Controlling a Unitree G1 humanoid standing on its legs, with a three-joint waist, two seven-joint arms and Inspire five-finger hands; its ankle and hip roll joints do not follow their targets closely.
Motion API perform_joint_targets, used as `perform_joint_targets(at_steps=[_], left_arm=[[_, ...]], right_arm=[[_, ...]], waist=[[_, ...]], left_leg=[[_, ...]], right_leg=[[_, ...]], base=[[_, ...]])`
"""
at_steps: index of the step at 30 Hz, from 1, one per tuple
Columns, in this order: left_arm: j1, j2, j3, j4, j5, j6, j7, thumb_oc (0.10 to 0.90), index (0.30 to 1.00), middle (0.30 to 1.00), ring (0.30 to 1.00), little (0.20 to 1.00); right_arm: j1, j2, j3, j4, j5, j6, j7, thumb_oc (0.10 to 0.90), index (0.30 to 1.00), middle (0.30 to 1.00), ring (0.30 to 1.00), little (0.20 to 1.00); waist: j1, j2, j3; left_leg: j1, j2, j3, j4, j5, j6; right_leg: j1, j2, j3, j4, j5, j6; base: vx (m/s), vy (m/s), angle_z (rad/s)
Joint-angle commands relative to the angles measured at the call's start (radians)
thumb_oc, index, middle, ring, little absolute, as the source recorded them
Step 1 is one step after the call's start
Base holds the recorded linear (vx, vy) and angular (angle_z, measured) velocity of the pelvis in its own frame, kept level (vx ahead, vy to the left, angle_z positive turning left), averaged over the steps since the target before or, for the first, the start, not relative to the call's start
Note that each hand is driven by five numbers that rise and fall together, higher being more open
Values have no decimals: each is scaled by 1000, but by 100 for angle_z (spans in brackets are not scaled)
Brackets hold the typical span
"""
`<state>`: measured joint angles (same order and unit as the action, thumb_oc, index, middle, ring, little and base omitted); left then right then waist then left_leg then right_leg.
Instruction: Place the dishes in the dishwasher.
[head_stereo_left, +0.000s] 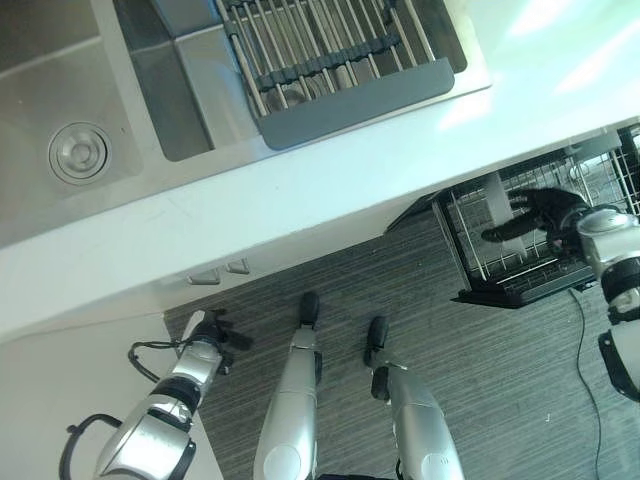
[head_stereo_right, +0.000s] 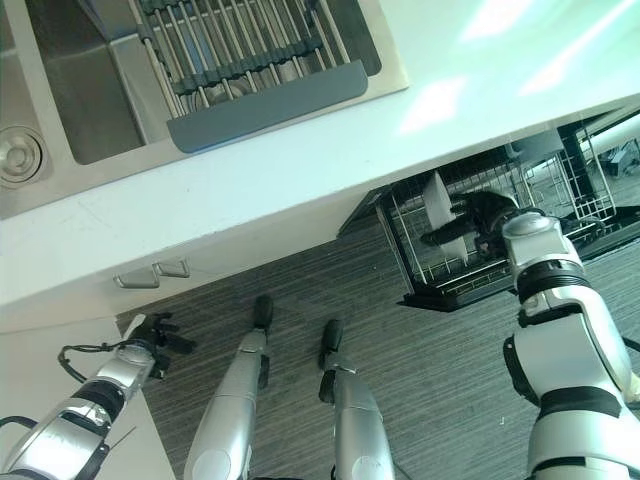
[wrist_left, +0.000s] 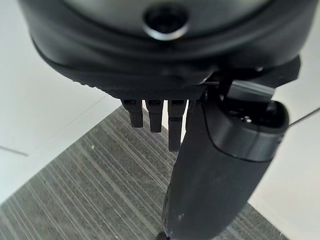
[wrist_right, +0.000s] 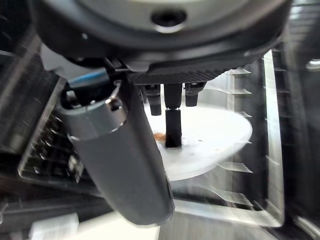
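Observation:
A white plate (head_stereo_left: 495, 203) stands on edge among the tines of the pulled-out lower dishwasher rack (head_stereo_left: 520, 287), under the counter at the right. My right hand (head_stereo_left: 548, 209) reaches into the rack and is open at the plate, thumb below its rim and fingers against its face. In the right wrist view the fingers (wrist_right: 172, 127) rest on the plate (wrist_right: 215, 135) while the thumb crosses in front of it. My left hand (head_stereo_left: 205, 338) hangs open and idle above the floor at the lower left, holding nothing.
A white counter (head_stereo_left: 330, 190) spans the view, with a steel sink (head_stereo_left: 60, 100) and a grey roll-up drying rack (head_stereo_left: 330, 50) set into it. Cabinet handles (head_stereo_left: 220, 271) sit below the counter edge. More wire racking (head_stereo_left: 610, 165) shows beside the right arm.

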<state>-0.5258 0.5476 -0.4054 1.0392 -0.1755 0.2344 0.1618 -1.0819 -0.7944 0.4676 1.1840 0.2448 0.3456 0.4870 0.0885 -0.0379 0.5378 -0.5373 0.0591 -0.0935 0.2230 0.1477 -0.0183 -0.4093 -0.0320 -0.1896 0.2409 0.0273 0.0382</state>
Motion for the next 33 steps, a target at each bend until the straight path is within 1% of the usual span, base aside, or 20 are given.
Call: perform_joint_targets(at_steps=[1, 4, 8, 9, 11, 13, 14, 15, 16, 19, 20, 21, 23, 24, 25, 26, 28, 29, 30, 33], left_arm=[[45, 55, 26, -9, 84, 7, -41, 800, 900, 900, 900, 900], [46, 85, 40, -10, 99, 7, -67, 800, 900, 900, 900, 900], [53, 97, 53, -10, 119, -9, -87, 800, 900, 900, 900, 900], [52, 100, 53, -8, 122, -14, -95, 800, 900, 900, 900, 900], [50, 106, 58, -4, 129, -25, -112, 800, 900, 900, 900, 900], [54, 111, 64, -7, 128, -32, -119, 800, 900, 900, 900, 900], [54, 114, 69, -6, 127, -33, -124, 800, 900, 900, 900, 900], [54, 117, 70, -7, 123, -33, -128, 800, 900, 900, 900, 900], [56, 119, 71, -8, 119, -34, -130, 800, 900, 900, 900, 900], [77, 121, 79, -21, 102, -42, -131, 800, 900, 900, 900, 900], [104, 115, 94, -35, 86, -35, -116, 800, 900, 900, 900, 900], [124, 95, 106, -46, 71, -23, -91, 800, 900, 900, 900, 900], [146, 68, 114, -58, 49, -10, -60, 800, 900, 900, 900, 900], [166, 34, 125, -66, 24, -2, -27, 800, 900, 900, 900, 900], [168, 29, 126, -67, 21, -1, -22, 800, 900, 900, 900, 900], [178, 8, 137, -77, 4, 11, -2, 800, 900, 900, 900, 900], [184, -10, 144, -78, -5, 18, 13, 800, 900, 900, 900, 900], [197, -33, 156, -78, -10, 19, 29, 800, 900, 900, 900, 900], [214, -64, 170, -82, -23, 27, 57, 800, 900, 900, 900, 900], [231, -83, 186, -89, -29, 38, 73, 800, 900, 900, 900, 900]], right_arm=[[103, -27, 40, 26, -18, 87, 202, 800, 900, 900, 900, 900], [103, -43, 17, 30, -19, 99, 249, 800, 900, 900, 900, 900], [107, -44, 0, 40, -8, 88, 252, 800, 900, 900, 900, 900], [106, -39, -6, 42, -7, 77, 224, 800, 900, 900, 900, 900], [96, -34, -10, 44, -12, 55, 123, 800, 900, 900, 900, 900], [90, -38, -10, 42, -14, 26, 59, 800, 900, 900, 900, 900], [88, -42, -15, 43, -7, -3, 26, 800, 900, 900, 900, 900], [83, -45, -13, 39, 5, -9, 1, 800, 900, 900, 900, 900], [79, -47, -17, 36, 25, -29, -36, 800, 900, 900, 900, 900], [59, -46, -44, -30, 168, -75, -200, 800, 900, 900, 900, 900], [82, -52, -84, -173, 268, -78, -344, 800, 900, 900, 900, 900], [120, -55, -140, -276, 280, -91, -419, 800, 900, 900, 900, 900], [167, -46, -194, -404, 279, -92, -481, 800, 900, 900, 900, 900], [222, -33, -250, -547, 273, -97, -534, 800, 900, 900, 900, 900], [231, -29, -258, -564, 268, -101, -541, 800, 900, 900, 900, 900], [277, -14, -290, -671, 280, -101, -580, 800, 900, 900, 900, 900], [316, 4, -309, -759, 290, -108, -616, 800, 900, 900, 900, 900], [371, 26, -333, -850, 281, -121, -648, 800, 900, 900, 900, 900], [434, 50, -361, -949, 265, -106, -673, 800, 900, 900, 900, 900], [490, 67, -384, -1024, 241, -108, -704, 800, 900, 900, 900, 900]], waist=[[23, 31, -18], [28, 21, -18], [35, 26, -18], [36, 31, -18], [38, 39, -18], [38, 44, -18], [37, 46, -18], [37, 48, -18], [36, 50, -18], [29, 58, -18], [14, 54, -18], [-3, 55, -18], [-21, 56, -18], [-42, 64, -18], [-45, 64, -18], [-60, 67, -18], [-73, 66, -18], [-87, 65, -18], [-104, 60, -18], [-119, 50, -18]], left_leg=[[-10, 13, 47, 77, -222, 17], [-9, 10, 41, 77, -223, 17], [-12, 3, 35, 77, -219, 17], [-13, 0, 33, 77, -219, 17], [-15, -3, 33, 77, -218, 15], [-18, -4, 31, 77, -216, 16], [-18, -5, 31, 77, -215, 15], [-18, -5, 31, 77, -216, 15], [-18, -6, 31, 77, -216, 15], [-6, -8, 34, 77, -220, 16], [9, -5, 42, 77, -226, 15], [20, -1, 48, 77, -227, 15], [36, 0, 57, 77, -234, 18], [49, 3, 63, 77, -237, 21], [51, 3, 64, 77, -238, 21], [64, 2, 70, 77, -242, 23], [79, 2, 78, 77, -247, 25], [101, 2, 85, 77, -253, 27], [130, 3, 93, 77, -260, 29], [159, 5, 103, 77, -268, 30]], right_leg=[[-30, -6, 42, 59, -98, 60], [-26, -3, 43, 59, -97, 63], [-27, -4, 40, 59, -97, 62], [-26, -5, 39, 59, -99, 61], [-28, -7, 39, 59, -100, 61], [-31, -8, 40, 59, -100, 62], [-31, -8, 39, 59, -100, 61], [-31, -8, 40, 59, -100, 61], [-31, -9, 40, 59, -100, 61], [-26, -7, 49, 59, -101, 61], [-16, -9, 58, 59, -103, 62], [-12, -7, 64, 59, -101, 63], [-2, -6, 77, 59, -107, 62], [3, -2, 88, 59, -108, 59], [4, -2, 91, 59, -108, 58], [11, 0, 103, 59, -112, 56], [22, 1, 111, 59, -116, 54], [37, 0, 120, 59, -121, 52], [59, -1, 129, 59, -126, 47], [82, -1, 139, 59, -131, 45]], base=[[21, -116, 6], [17, -82, 4], [5, -11, 1], [0, 0, 0], [0, 0, 0], [0, 0, 0], [0, 0, 0], [0, 0, 0], [6, 42, 1], [5, 93, -1], [20, 152, -15], [20, 172, -18], [29, 175, -17], [27, 168, -22], [15, 198, -33], [13, 116, -24], [15, 116, -17], [34, 136, -16], [36, 119, -27], [22, 48, -18]])
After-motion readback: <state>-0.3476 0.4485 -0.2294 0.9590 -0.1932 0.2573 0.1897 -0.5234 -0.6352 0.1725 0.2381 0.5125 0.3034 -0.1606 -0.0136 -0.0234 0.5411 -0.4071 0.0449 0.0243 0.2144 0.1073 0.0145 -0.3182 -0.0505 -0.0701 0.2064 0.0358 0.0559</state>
